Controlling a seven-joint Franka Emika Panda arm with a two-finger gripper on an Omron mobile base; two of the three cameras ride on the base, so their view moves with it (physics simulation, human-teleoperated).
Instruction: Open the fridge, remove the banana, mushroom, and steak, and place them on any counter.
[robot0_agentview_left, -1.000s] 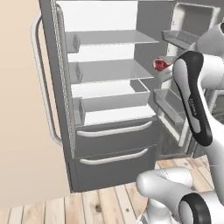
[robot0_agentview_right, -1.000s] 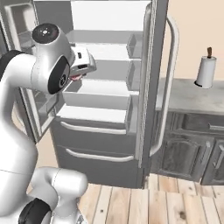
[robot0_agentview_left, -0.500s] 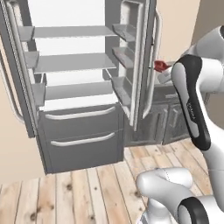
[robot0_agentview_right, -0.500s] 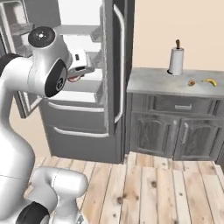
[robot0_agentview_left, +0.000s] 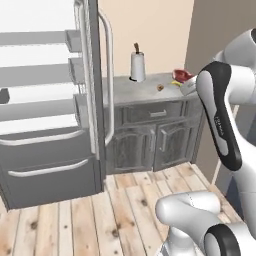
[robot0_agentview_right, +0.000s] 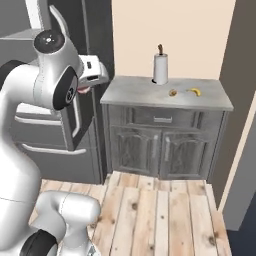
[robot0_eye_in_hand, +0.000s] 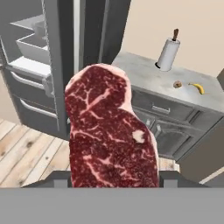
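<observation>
Beside the counter (robot0_agentview_right: 210, 102) now, base shifted; end effector (robot0_eye_in_hand: 114, 181) holds steak (robot0_eye_in_hand: 109, 131).

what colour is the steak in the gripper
Deep red with pale marbling and a pinkish-white edge; the steak shows best in the hand view.

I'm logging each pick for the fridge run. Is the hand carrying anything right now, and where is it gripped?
The hand holds the steak, gripped at its lower end; the rest stands up in front of the hand camera.
</observation>
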